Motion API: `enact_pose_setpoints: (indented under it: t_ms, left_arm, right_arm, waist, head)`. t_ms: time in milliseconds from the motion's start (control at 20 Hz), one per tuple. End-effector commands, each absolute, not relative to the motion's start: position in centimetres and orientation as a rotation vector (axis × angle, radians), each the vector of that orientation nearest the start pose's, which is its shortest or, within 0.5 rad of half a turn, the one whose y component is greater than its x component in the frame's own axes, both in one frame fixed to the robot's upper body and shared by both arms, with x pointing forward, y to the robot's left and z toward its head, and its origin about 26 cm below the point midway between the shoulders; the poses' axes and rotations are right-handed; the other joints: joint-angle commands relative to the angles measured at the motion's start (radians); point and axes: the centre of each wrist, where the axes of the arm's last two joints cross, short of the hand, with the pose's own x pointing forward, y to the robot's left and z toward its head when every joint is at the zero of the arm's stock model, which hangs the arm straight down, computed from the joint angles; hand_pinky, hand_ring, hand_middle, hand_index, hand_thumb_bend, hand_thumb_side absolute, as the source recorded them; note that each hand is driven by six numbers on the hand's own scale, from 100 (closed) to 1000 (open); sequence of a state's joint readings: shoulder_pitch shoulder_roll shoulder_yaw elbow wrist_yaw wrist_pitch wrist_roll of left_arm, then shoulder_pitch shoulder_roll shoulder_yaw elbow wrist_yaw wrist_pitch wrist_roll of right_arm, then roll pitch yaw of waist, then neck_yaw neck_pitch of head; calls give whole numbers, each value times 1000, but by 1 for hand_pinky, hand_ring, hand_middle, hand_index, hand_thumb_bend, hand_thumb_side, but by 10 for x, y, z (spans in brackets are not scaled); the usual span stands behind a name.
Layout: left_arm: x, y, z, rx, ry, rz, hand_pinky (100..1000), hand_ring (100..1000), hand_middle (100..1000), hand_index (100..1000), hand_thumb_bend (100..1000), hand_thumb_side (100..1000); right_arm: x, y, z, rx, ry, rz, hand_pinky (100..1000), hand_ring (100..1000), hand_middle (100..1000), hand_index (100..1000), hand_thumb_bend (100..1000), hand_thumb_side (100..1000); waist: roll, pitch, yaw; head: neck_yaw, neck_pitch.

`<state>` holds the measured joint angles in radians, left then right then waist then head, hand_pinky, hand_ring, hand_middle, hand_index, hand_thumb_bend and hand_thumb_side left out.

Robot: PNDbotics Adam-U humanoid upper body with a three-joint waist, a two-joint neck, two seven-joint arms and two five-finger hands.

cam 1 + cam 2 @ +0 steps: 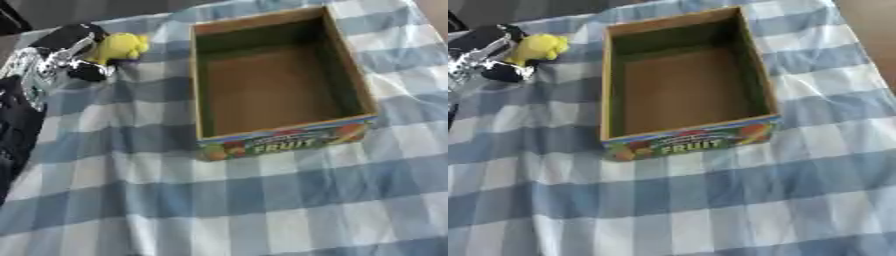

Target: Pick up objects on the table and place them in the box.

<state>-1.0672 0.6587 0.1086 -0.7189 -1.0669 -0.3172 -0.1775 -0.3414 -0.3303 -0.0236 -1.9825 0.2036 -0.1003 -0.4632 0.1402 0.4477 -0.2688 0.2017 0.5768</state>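
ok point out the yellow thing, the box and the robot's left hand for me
yellow object (122, 46), left eye view, on its rounded body
box (284, 141), left eye view, on the printed front wall
left hand (54, 59), left eye view, on the silver and black fingers beside the yellow object

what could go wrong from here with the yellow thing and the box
1. The left hand is at the yellow object, but whether its fingers enclose it is unclear; it might slip when lifted.
2. The box has tall walls, so a low carry could catch the near wall and shift the box.
3. The checked cloth might drag if the hand scrapes it.
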Motion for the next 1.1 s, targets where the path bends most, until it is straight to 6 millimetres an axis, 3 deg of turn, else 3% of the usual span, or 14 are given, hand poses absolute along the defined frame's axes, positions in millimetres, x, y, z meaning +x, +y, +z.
enact_pose_setpoints:
  t_ms: [50,150,500,1100]
  left_arm:
    - [468,415,281,1275,-1426,-1241,741,805,729,774,100,335]
    - [468,413,284,1229,-1435,-1275,747,815,747,790,100,397]
    - [462,416,297,1090,-1455,-1325,754,836,779,810,100,479]
    - [456,422,302,1033,-1495,-1255,719,817,771,749,100,369]
  right_arm:
    - [302,-265,216,-606,-2509,-62,935,884,656,831,100,733]
    - [302,-265,216,-610,-2505,-63,935,885,656,831,100,733]
    - [302,-266,214,-619,-2491,-67,935,884,655,831,100,730]
    - [301,-267,211,-621,-2479,-71,935,884,655,832,100,728]
  waist:
    - [-6,-22,3]
    - [-6,-26,6]
    - [-5,-44,19]
    - [-16,-66,30]
  head:
    - [0,-4]
    - [-2,-1]
    - [-9,9]
    - [-16,22]
